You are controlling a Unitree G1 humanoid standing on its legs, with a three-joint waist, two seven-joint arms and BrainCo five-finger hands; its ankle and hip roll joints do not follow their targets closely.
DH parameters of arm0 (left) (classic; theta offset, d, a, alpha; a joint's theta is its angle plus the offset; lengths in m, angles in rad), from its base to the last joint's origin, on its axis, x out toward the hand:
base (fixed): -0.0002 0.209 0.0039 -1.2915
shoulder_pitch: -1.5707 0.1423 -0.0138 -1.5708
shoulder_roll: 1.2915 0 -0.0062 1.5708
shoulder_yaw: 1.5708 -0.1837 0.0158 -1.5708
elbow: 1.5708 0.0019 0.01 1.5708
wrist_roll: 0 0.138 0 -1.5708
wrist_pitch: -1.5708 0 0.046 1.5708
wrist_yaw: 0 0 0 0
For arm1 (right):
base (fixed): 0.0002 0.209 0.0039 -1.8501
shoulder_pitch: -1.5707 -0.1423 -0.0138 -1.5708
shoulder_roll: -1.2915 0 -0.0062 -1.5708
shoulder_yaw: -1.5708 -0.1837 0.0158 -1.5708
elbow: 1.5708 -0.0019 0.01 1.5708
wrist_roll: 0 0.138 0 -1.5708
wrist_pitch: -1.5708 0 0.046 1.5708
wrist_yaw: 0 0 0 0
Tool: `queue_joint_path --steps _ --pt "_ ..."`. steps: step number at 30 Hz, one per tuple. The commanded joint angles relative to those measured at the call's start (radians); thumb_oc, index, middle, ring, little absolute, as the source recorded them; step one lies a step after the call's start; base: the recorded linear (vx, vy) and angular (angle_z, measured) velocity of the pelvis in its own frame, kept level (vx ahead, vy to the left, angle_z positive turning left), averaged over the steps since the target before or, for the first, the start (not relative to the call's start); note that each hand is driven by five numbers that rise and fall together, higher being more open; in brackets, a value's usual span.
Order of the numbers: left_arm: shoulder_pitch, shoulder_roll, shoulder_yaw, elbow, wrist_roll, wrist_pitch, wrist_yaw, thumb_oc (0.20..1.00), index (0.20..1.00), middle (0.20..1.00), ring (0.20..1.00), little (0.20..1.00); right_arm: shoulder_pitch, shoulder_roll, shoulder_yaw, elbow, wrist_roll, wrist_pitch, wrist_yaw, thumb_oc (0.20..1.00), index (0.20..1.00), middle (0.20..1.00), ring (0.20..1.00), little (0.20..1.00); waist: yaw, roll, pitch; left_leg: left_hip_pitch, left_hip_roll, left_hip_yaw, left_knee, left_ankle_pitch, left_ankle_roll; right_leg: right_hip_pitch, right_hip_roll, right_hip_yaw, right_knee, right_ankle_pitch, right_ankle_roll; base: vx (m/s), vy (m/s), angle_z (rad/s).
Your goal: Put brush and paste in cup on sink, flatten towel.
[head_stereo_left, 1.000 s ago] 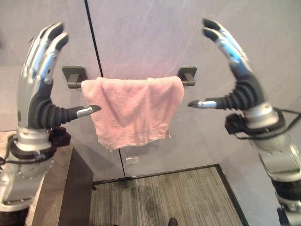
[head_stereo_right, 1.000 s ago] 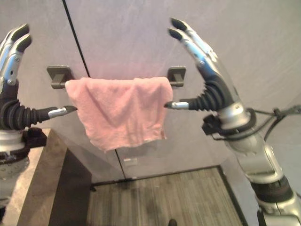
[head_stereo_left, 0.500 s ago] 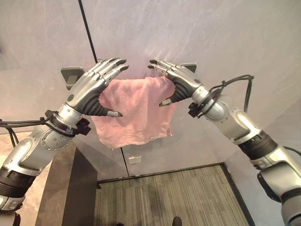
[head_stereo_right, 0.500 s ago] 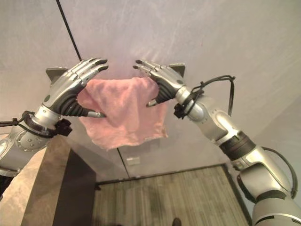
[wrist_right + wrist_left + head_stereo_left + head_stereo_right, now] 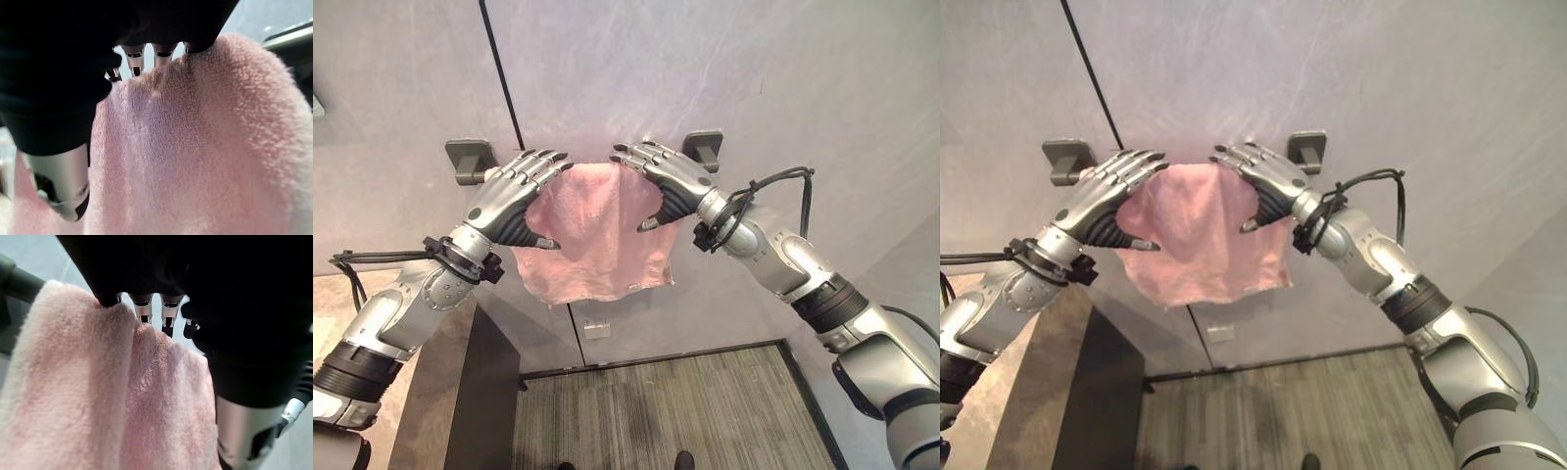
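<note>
The pink towel (image 5: 597, 235) hangs bunched over a dark wall-mounted towel bar, between its two brackets, the left bracket (image 5: 468, 157) and the right bracket (image 5: 705, 147). The left robot hand (image 5: 514, 191) rests along the towel's top left, fingers nearly straight over the bar, thumb out in front of the cloth. The right robot hand (image 5: 668, 181) mirrors it at the top right, fingers extended over the fold, thumb free. Neither is clamped on the cloth; both wrist views show fingers reaching past the towel's top edge, behind it. This looks like the flattening step. Next, the robot hands probably need to slide apart toward the brackets, spreading the gathered cloth evenly.
</note>
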Motion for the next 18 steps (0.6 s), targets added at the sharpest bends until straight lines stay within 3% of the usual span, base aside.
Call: queue_joint_path --steps 1,10,18 --pt "-0.027 0.062 -0.083 0.008 0.056 -0.015 -0.028 1.0 1.0 1.0 1.0 1.0 -0.094 -0.056 0.114 -0.018 -0.073 -0.03 0.04 1.0 1.0 1.0 1.0 1.0 0.009 -0.031 -0.002 0.063 -0.005 0.023 0.004 -0.047 0.01 0.04 -0.061 0.031 0.063 -0.044 0.067 0.0 0.0 0.0" --pt "0.11 0.144 -0.038 0.061 0.14 -0.014 -0.043 1.0 1.0 1.0 1.0 1.0 0.006 -0.215 0.128 -0.013 -0.121 -0.062 0.045 1.0 1.0 1.0 1.0 1.0 0.003 -0.028 -0.017 0.089 0.002 0.035 0.004 -0.05 0.005 0.064 -0.053 0.032 0.056 -0.058 0.066 0.0 0.0 0.0" --pt "0.236 0.097 0.091 0.139 0.06 0.019 -0.038 1.0 1.0 1.0 1.0 1.0 0.062 -0.245 0.091 0.038 -0.086 -0.046 0.037 1.0 1.0 1.0 1.0 1.0 0.012 -0.024 -0.016 0.091 0.01 0.038 0.004 -0.043 -0.001 0.07 -0.047 0.025 0.047 -0.057 0.063 0.0 0.0 0.0"
